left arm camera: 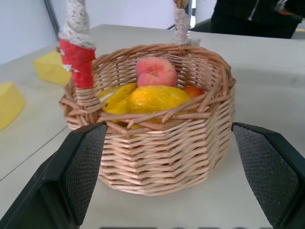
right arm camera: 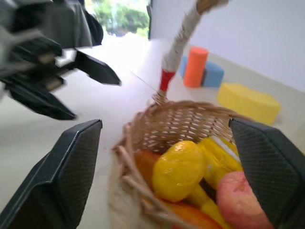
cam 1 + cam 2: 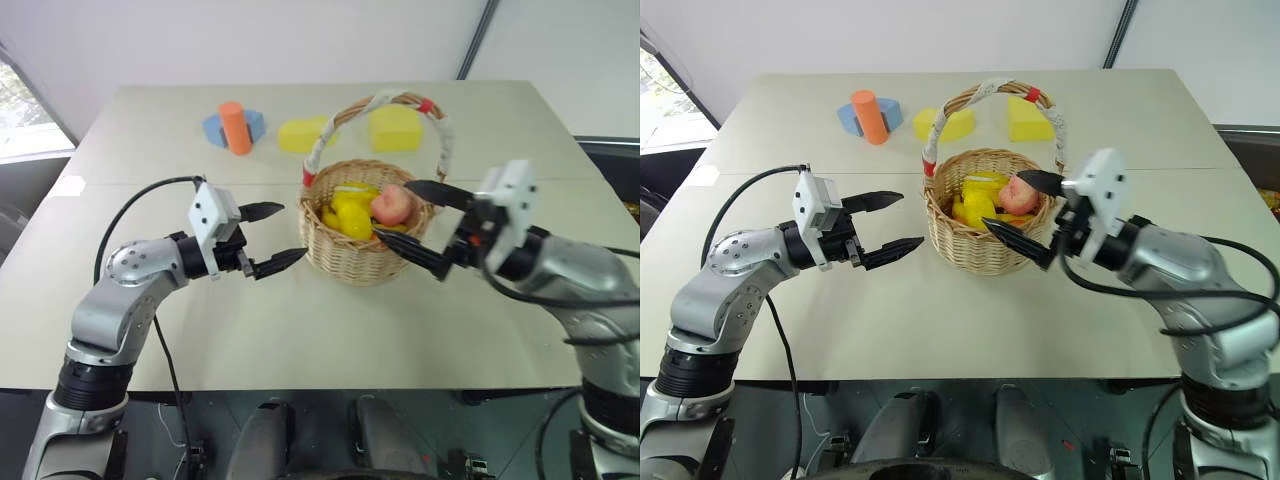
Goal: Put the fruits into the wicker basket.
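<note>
On the table [image 3: 300,340] I have the wicker basket [image 3: 365,240] as my landmark, with the fruits [image 3: 362,210] piled inside it, the peach-like one [image 3: 392,206] on top. My left gripper [image 3: 270,238] hovers just left of the basket, fingers apart, holding nothing. My right gripper [image 3: 412,222] sits at the basket's right rim, fingers wide apart and empty. Its wrist camera adds an orange fruit [image 2: 188,215] low among the yellow ones, barely seen from the head.

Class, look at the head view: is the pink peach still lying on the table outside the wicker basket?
No, the peach sits inside the wicker basket among the yellow fruits.
</note>
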`<action>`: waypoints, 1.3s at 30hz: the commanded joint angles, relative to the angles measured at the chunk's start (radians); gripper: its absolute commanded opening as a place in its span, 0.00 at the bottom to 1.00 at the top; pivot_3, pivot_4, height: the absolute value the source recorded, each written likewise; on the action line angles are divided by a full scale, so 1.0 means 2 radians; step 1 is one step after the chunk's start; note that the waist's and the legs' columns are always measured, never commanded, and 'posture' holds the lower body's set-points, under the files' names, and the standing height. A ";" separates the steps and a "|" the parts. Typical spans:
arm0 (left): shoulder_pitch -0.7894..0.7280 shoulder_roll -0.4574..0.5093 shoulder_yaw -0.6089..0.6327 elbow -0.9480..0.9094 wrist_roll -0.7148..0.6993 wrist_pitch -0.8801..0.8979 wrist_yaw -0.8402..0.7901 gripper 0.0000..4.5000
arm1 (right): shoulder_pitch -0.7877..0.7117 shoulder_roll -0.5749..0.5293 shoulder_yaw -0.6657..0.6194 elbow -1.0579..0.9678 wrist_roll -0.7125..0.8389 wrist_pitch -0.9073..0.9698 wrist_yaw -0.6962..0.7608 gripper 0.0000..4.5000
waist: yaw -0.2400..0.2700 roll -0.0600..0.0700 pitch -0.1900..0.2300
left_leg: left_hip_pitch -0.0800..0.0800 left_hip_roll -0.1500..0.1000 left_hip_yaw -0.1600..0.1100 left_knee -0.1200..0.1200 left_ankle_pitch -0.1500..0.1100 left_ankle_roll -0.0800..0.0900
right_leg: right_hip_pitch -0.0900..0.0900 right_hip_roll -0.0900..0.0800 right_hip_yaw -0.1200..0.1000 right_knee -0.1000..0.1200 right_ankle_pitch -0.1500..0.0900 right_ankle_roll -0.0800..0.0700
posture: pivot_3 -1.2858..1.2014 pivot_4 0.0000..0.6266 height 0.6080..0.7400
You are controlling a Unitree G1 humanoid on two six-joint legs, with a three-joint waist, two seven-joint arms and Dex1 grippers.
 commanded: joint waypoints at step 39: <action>-0.032 -0.042 -0.030 0.004 0.007 -0.015 0.007 1.00 | -0.112 0.002 -0.134 0.421 -0.206 -0.197 -0.233 0.13 | -0.005 0.002 0.000 | 0.000 0.001 0.002 0.000 0.000 0.000 | -0.001 0.001 0.001 0.001 0.000 0.000 | 0.52 0.24 1.00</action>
